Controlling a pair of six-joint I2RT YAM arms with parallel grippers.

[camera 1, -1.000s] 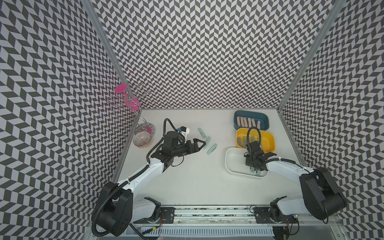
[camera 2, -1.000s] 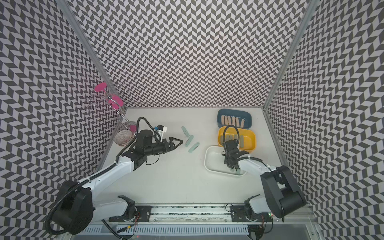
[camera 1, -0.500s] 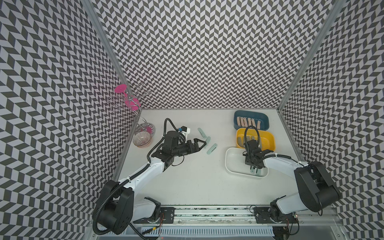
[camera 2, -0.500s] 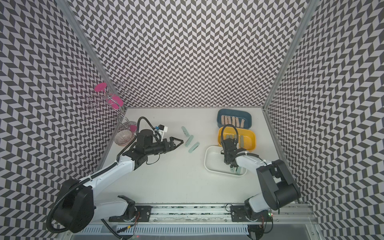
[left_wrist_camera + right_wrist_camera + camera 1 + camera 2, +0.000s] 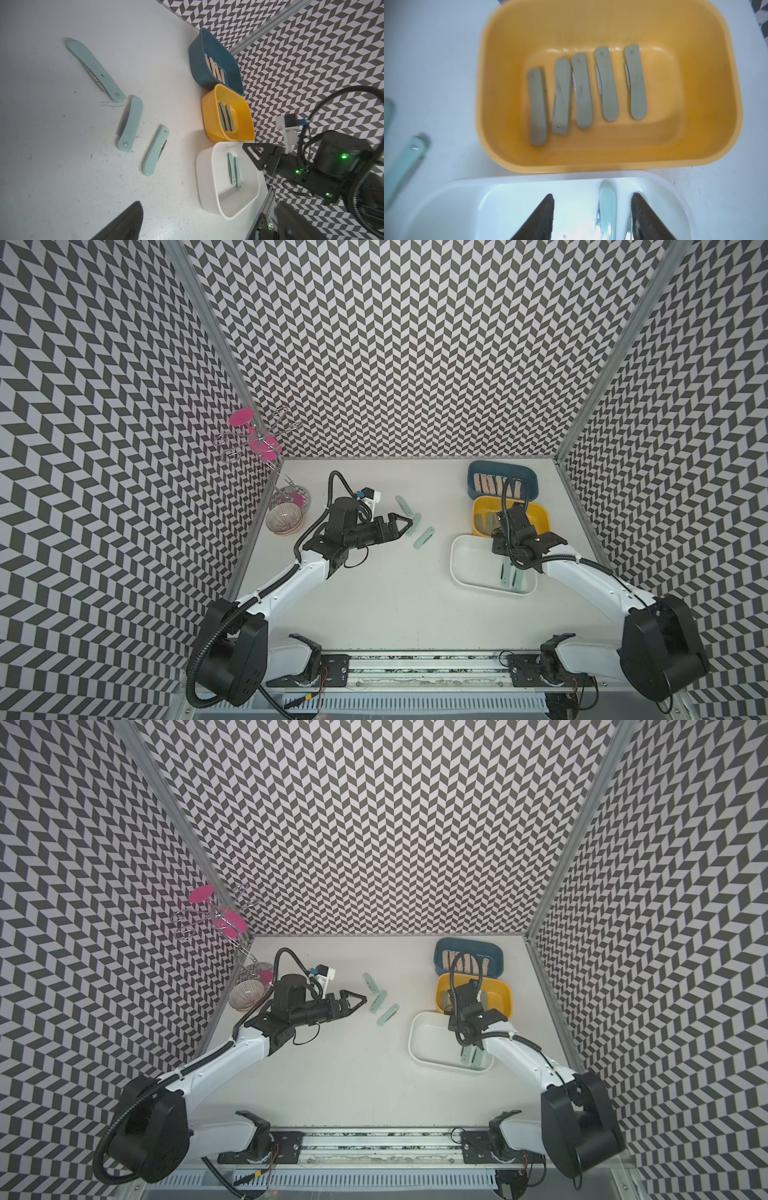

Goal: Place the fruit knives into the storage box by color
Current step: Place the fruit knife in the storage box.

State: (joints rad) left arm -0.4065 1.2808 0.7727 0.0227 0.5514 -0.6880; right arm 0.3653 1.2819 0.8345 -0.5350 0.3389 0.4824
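White tabletop [image 5: 374,593], chevron walls [image 5: 395,344]: right arm [image 5: 582,572] reaches down at centre right, right gripper [image 5: 592,195] spread over the white box [image 5: 473,568] astride a boxed mint knife [image 5: 606,199]; left arm [image 5: 307,572] stretched level mid-frame, left gripper [image 5: 409,524] spread wide beside three loose mint knives [image 5: 424,537].

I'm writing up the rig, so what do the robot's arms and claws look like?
The left arm and right arm have white shells with black joints. The left claw and right claw are black, each with two pointed triangular fingers. A black cable loops over each wrist.
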